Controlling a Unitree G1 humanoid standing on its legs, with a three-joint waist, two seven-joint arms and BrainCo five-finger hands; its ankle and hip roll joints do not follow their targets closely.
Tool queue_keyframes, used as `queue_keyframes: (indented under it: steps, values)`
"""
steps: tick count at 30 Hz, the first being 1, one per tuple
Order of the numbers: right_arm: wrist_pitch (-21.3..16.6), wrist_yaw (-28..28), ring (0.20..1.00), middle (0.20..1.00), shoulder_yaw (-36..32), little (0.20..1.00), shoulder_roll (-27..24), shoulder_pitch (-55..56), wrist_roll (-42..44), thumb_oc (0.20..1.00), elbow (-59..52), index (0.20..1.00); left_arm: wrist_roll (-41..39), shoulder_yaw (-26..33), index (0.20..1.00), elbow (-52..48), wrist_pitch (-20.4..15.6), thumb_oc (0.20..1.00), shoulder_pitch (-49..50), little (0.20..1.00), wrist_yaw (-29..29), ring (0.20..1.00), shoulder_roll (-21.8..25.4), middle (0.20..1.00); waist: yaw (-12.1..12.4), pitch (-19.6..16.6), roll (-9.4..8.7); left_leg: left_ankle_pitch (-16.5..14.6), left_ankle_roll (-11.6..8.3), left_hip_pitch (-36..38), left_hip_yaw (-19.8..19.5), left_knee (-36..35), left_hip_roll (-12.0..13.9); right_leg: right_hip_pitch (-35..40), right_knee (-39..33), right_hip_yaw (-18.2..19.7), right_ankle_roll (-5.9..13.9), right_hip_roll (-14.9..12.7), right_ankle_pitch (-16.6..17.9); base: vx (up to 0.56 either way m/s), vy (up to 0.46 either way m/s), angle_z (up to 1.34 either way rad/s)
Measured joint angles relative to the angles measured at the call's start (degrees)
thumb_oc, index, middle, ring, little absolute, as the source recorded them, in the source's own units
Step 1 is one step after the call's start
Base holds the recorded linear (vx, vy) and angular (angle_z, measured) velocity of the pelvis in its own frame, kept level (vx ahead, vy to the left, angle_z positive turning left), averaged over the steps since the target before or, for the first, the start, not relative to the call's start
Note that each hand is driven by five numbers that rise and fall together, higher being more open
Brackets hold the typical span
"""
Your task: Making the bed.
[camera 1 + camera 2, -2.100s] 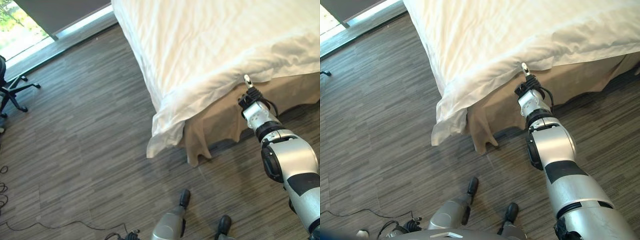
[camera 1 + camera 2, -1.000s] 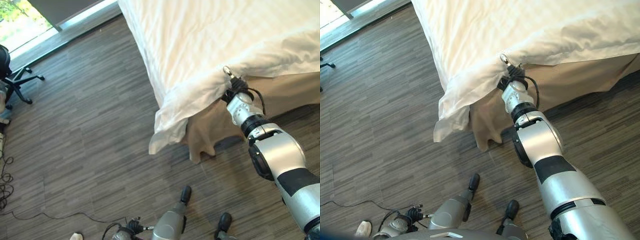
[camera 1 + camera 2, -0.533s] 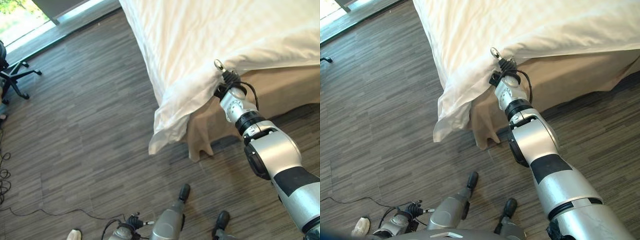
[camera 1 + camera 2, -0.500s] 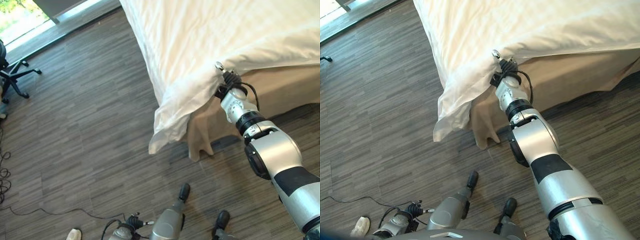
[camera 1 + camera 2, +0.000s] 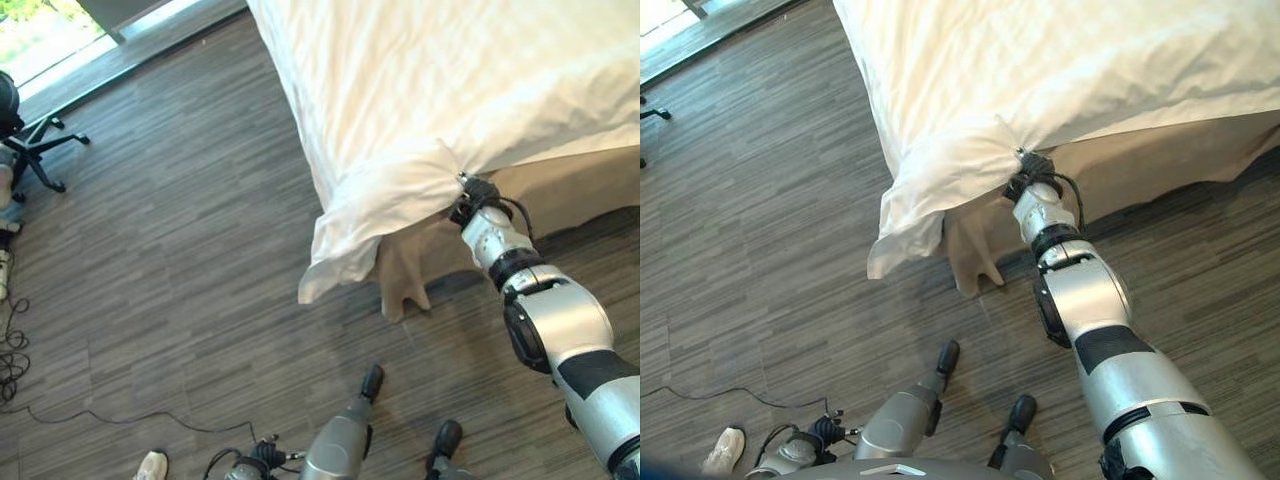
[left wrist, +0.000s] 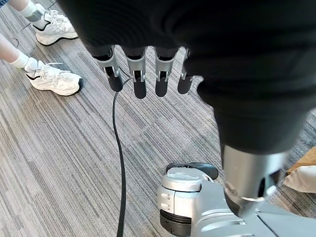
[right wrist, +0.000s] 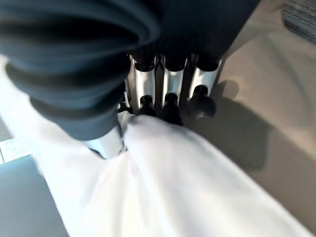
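Grey wood floor (image 5: 180, 250) fills the left and bottom of your head view, and the bed (image 5: 560, 190) fills the upper right. You see a white duvet (image 5: 450, 80) spread over the bed, with one corner hanging off the edge near the middle of the frame. Under it a tan bed skirt (image 5: 405, 270) hangs down to the floor. Your right hand (image 5: 468, 195) is at that duvet edge, right of centre. In the wrist view its fingers (image 7: 170, 106) and thumb pinch the white cloth, which bunches up there. Your left hand (image 6: 143, 74) hangs over the floor with straight fingers and holds nothing. A person's white shoes (image 6: 52, 79) stand nearby. An office chair (image 5: 25, 150) sits at the upper left.
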Motion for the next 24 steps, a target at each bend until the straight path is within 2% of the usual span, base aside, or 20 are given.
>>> queue_keyframes:
  steps: [3, 7, 9, 13, 18, 21, 24]
  values:
    - [-0.9, 0.3, 0.2, 0.2, -3.7, 0.2, -3.3, 5.4, 0.1, 0.2, -0.7, 0.2, 0.4, -0.1, 1.0, -1.8, 0.0, 1.0, 0.9, 1.0, -0.5, 1.0, 0.1, 1.0, -0.3, 0.1, -0.04, 0.1, 0.13, 0.0, 0.1, 0.0, -0.3, 0.0, 0.0, 0.0, 0.2, -0.3, 0.1, -0.02, 0.011, 0.02]
    - [0.0, -0.3, 0.2, 0.2, -7.6, 0.2, -8.1, 12.5, 0.3, 0.2, 2.3, 0.2, 0.6, 0.1, 1.0, -2.2, -0.1, 1.0, 1.3, 1.0, -1.9, 1.0, 0.3, 1.0, -0.9, 0.5, -0.29, 0.2, 0.27, 0.0, 0.0, 0.0, -0.6, 0.2, 0.0, -0.1, 0.52, -0.5, 0.4, 0.0, 0.007, -0.01]
    - [0.2, 0.2, 0.2, 0.2, -7.8, 0.2, -7.8, 11.7, 0.3, 0.2, 2.2, 0.2, 0.9, 0.1, 1.0, -2.3, -0.1, 1.0, 1.5, 1.0, -2.3, 1.0, 0.4, 1.0, -2.1, 0.6, -0.46, 0.3, 0.48, 0.1, 0.2, 0.0, -0.6, -0.1, 0.0, 0.2, 0.71, -0.6, 0.6, 0.0, 0.014, -0.03]
    - [1.4, 2.8, 0.2, 0.2, -8.5, 0.2, -10.4, 12.1, 1.0, 0.2, 1.9, 0.2, 1.0, 1.0, 1.0, -2.8, -0.5, 1.0, 1.6, 1.0, -3.1, 1.0, 0.6, 1.0, -1.9, 1.1, -1.19, 0.6, 0.87, 0.1, 0.2, -0.1, -0.8, 0.0, 0.0, 0.2, 0.57, -0.8, 1.1, 0.0, 0.027, 0.02]
    - [1.1, 4.3, 0.2, 0.2, -8.3, 0.2, -10.3, 13.6, 3.1, 0.2, -1.4, 0.2, 1.0, 1.4, 1.0, -2.7, -0.5, 1.0, 1.4, 1.0, -3.9, 1.0, 0.7, 1.0, -2.6, 1.5, -1.97, 0.8, 1.1, 0.4, 0.9, -0.1, -1.5, -0.1, -0.2, 1.1, 1.27, -1.7, 1.6, -0.01, 0.029, -0.1]
    - [-1.1, 5.3, 0.2, 0.2, -5.7, 0.2, -7.0, 17.9, 3.0, 0.2, -9.3, 0.2, 1.0, 3.3, 1.0, -1.5, -0.7, 1.0, 1.7, 1.0, -4.1, 1.0, 1.2, 1.0, -4.9, 2.2, -3.86, 0.8, 1.09, 1.3, 2.5, -0.4, -1.5, -0.1, -0.2, 2.7, 1.49, -2.1, 1.9, -0.01, 0.025, -0.23]
    - [-3.1, 6.2, 0.2, 0.2, -5.0, 0.2, -3.8, 21.2, 2.8, 0.2, -12.7, 0.2, 1.0, 3.9, 1.0, -1.5, -0.9, 1.0, 1.8, 1.0, -4.7, 1.0, 1.7, 1.0, -6.1, 2.4, -4.31, 0.8, 1.11, 2.6, 3.9, -1.1, -1.5, 0.1, -0.2, 4.2, 1.79, -2.2, 2.2, -0.01, 0.022, -0.25]
